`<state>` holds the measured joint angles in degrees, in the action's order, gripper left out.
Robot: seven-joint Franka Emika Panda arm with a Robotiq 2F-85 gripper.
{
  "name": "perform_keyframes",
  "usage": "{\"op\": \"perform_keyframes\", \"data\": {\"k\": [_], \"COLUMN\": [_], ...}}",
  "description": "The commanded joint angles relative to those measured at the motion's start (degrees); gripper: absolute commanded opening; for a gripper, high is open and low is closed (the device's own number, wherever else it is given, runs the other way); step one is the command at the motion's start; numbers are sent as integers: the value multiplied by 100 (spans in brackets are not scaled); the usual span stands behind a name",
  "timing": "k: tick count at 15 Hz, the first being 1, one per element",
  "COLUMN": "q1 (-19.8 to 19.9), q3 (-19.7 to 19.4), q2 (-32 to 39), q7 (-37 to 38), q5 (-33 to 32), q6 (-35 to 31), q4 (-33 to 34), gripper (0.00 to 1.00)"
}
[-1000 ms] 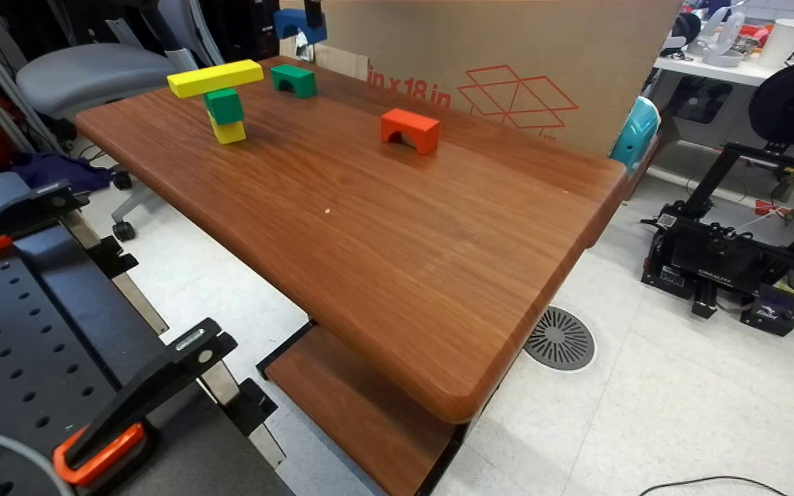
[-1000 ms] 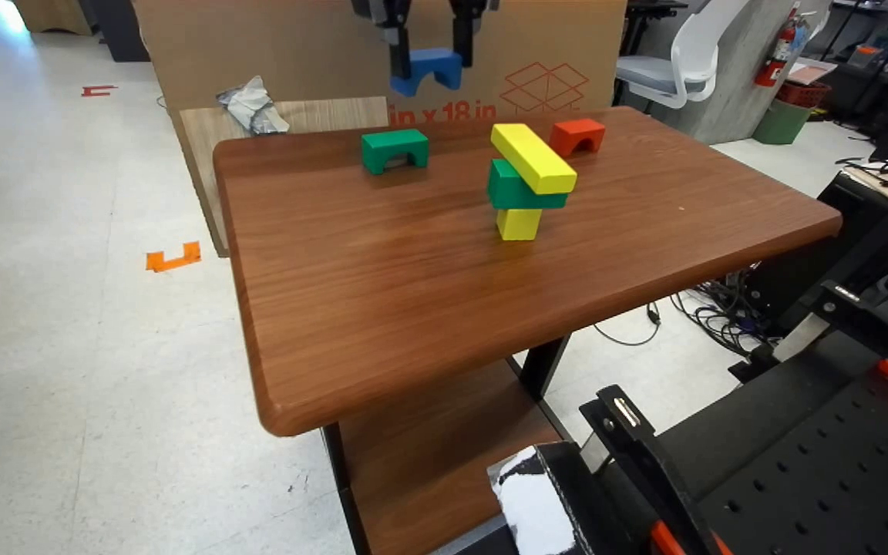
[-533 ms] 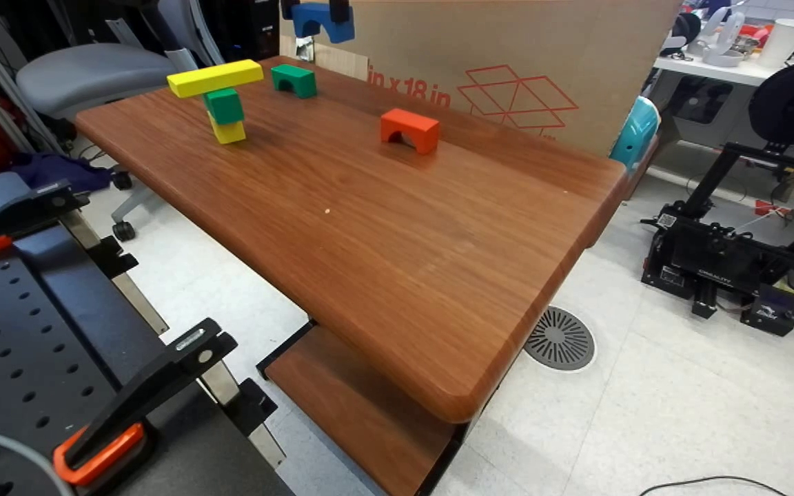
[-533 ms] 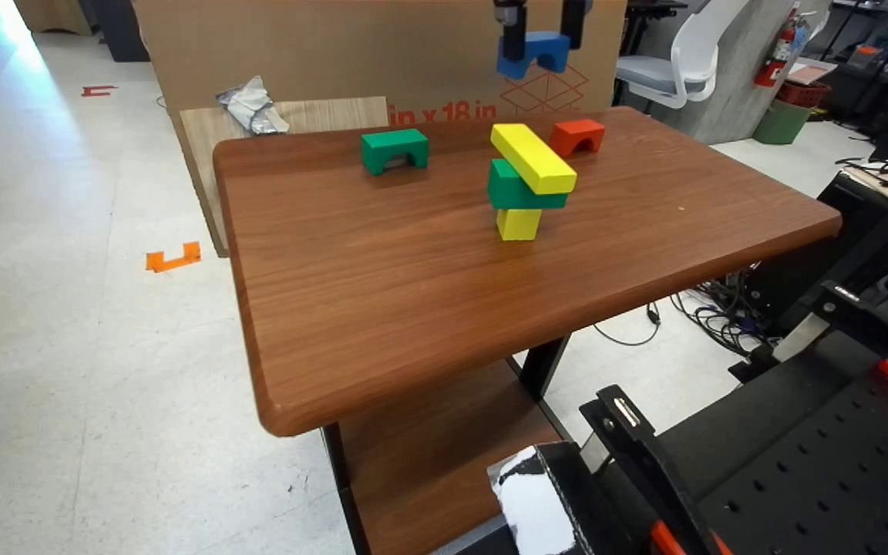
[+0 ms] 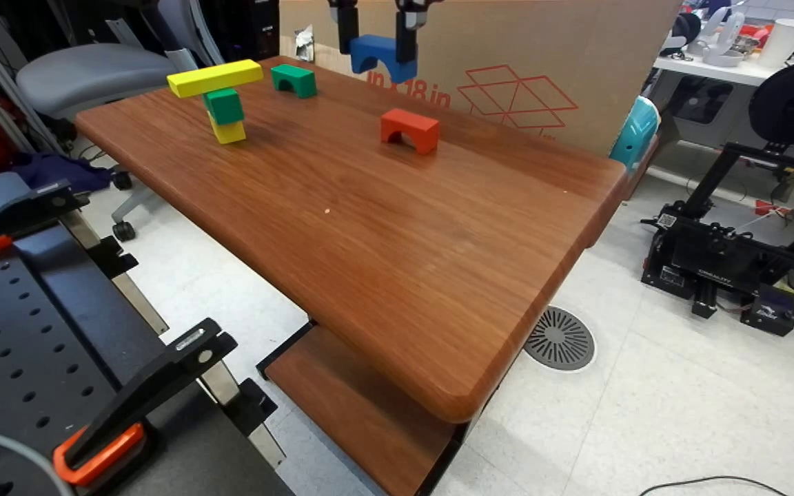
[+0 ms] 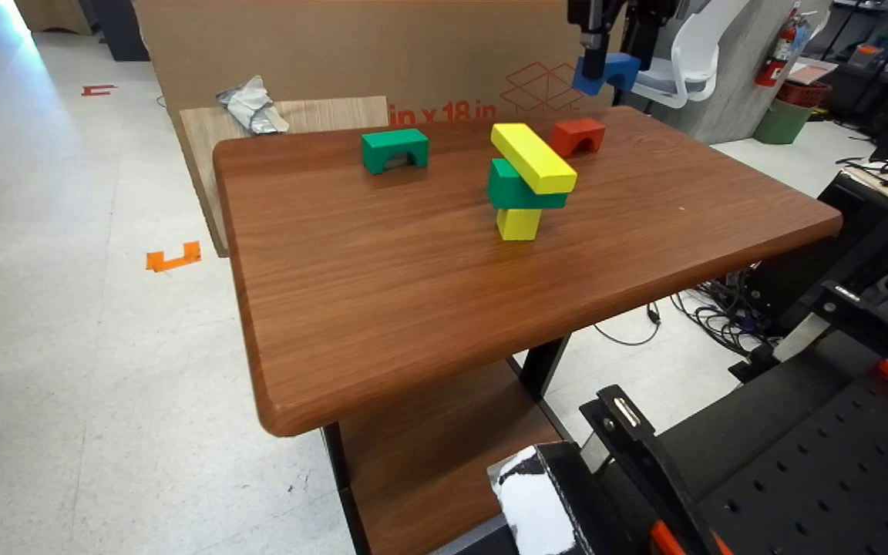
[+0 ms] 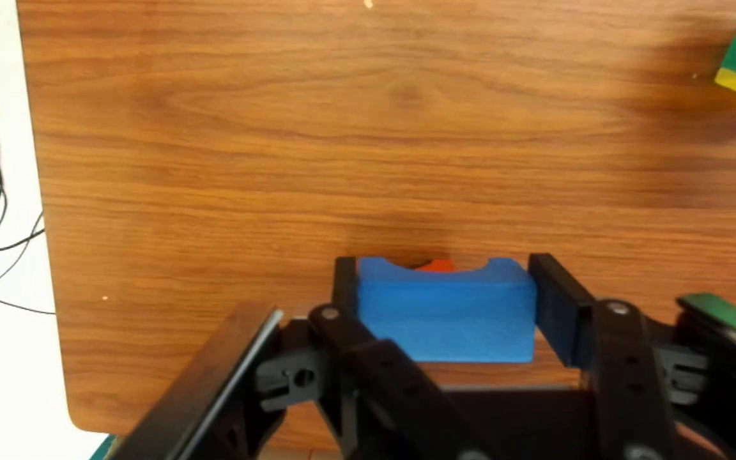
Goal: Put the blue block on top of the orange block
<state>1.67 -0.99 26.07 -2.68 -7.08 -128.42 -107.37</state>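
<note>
A brown wood-grained tabletop (image 5: 369,262) is backed by a printed tan cardboard panel (image 5: 542,34). At the top of an exterior view, a blue arch-shaped wooden-looking block (image 5: 378,47) is grasped at both ends by a black two-fingered gripper (image 5: 376,56) and held in the air, apart from an orange-red bridge-shaped wooden-looking block (image 5: 411,124). The carrying step is judged to be in hand; alignment, a level descent, then release are called for. The gap is shown in both exterior views; in the wrist view it is lost, the orange-red block being nearly covered, with only a sliver visible at lower centre.
</note>
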Motion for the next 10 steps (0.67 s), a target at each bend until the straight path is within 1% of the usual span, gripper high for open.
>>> {"op": "perform_keyframes", "data": {"k": [1, 5, 10], "q1": [201, 257, 216], "q3": [0, -7, -5], "q2": [38, 237, 498], "q7": [-272, -323, -290], "q5": [219, 210, 166], "q6": [-267, -288, -191], "q4": [-54, 75, 310], "gripper": [42, 42, 42]}}
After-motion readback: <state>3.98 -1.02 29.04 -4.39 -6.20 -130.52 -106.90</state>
